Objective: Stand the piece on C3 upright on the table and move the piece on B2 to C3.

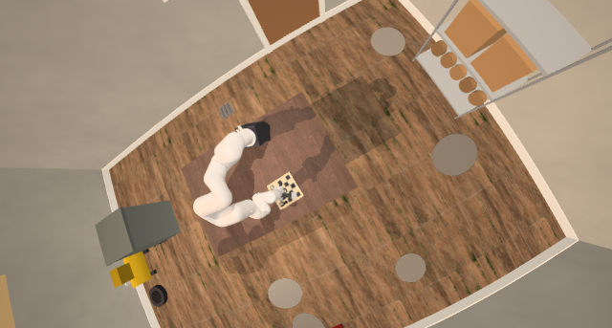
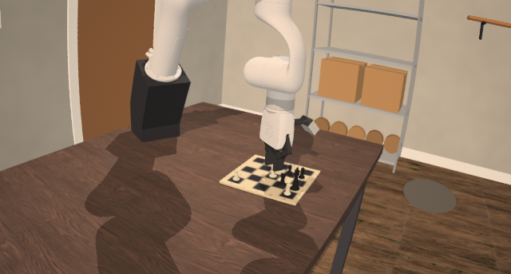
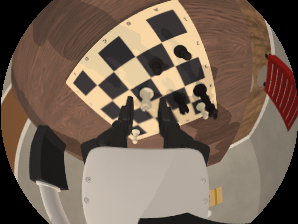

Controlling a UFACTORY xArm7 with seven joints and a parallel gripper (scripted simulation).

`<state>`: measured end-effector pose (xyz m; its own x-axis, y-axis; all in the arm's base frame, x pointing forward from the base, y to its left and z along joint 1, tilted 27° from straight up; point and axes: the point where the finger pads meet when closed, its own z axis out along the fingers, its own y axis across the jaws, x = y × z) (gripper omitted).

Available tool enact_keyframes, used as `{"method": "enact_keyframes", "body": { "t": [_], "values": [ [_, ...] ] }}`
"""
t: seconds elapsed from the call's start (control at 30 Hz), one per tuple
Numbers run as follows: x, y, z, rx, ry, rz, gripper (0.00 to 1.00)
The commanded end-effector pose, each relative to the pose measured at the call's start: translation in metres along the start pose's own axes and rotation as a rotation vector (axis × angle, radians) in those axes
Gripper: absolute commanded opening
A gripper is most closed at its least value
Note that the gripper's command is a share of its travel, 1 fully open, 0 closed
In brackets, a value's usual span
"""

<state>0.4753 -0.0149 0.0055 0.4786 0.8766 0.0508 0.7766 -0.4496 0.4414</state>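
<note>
Wrist view shows a white chess piece (image 3: pixel 145 95) standing on the chessboard (image 3: pixel 100 63) in the gap between the two black fingers of the gripper (image 3: pixel 144 111). The fingers are partly open, one on each side of the piece, and I cannot tell whether they touch it; nothing appears clamped between them. Whether this piece sits on C3 or B2 cannot be read — the edge lettering is too small. A second small white piece (image 3: pixel 136 135) stands closer to the gripper body, near the board's near edge.

Beyond the fingers, several black pieces (image 3: pixel 202 102) cluster to the right, and two more black pieces stand farther out.

Exterior view has the gripper (image 2: pixel 276 159) pointing straight down over the far side of the board (image 2: pixel 239 182), its fingertips low among the pieces. A white piece (image 2: pixel 236 176) stands apart near the board's left corner, and black pieces (image 2: pixel 295 183) group on the right side.

The board lies on a dark wooden table (image 2: pixel 120 210) — near its right edge. The arm's black base block (image 2: pixel 157 102) stands at the table's far side. Behind, a metal shelf rack (image 2: pixel 415 58) holds two cardboard boxes (image 2: pixel 342 79).
</note>
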Motion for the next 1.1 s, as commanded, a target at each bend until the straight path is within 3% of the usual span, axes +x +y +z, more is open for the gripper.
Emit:
{"method": "enact_keyframes", "body": {
  "t": [0.0, 0.37, 1.07],
  "values": [
    [0.001, 0.001, 0.008, -0.005, 0.004, 0.000, 0.37],
    [0.001, 0.001, 0.018, -0.005, 0.004, 0.000, 0.37],
    [0.001, 0.001, 0.019, -0.005, 0.004, 0.000, 0.37]
  ]
}}
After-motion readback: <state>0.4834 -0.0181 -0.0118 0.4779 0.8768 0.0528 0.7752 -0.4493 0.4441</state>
